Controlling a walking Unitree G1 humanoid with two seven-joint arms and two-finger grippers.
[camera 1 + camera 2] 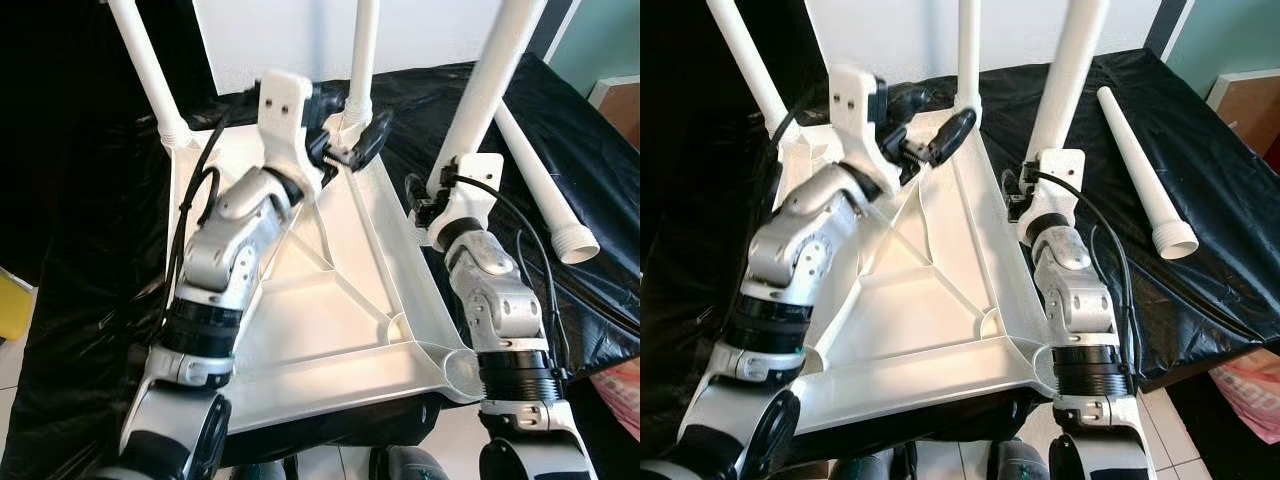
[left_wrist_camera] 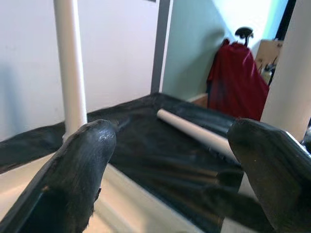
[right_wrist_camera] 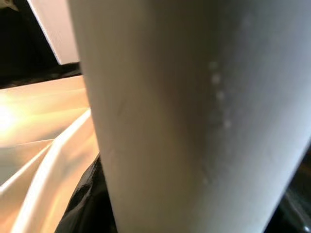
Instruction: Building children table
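White tabletop (image 1: pixel 330 300) overhanging front edge, loose leg (image 1: pixel 545 185) right

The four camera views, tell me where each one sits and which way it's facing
Left eye view: on the head, looking down at the upturned tabletop; both silver arms show.
Right eye view: its stereo twin, same scene, including the loose leg.
Left wrist view: looks along the open left gripper across the black cover.
Right wrist view: pressed against an upright leg.
Shared: the left wrist view also shows the loose leg.

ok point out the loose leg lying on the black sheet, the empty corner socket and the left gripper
loose leg (image 1: pixel 1137 163), right eye view, mid shaft
empty corner socket (image 1: pixel 459 371), left eye view, round opening
left gripper (image 2: pixel 170 160), left wrist view, between fingertips
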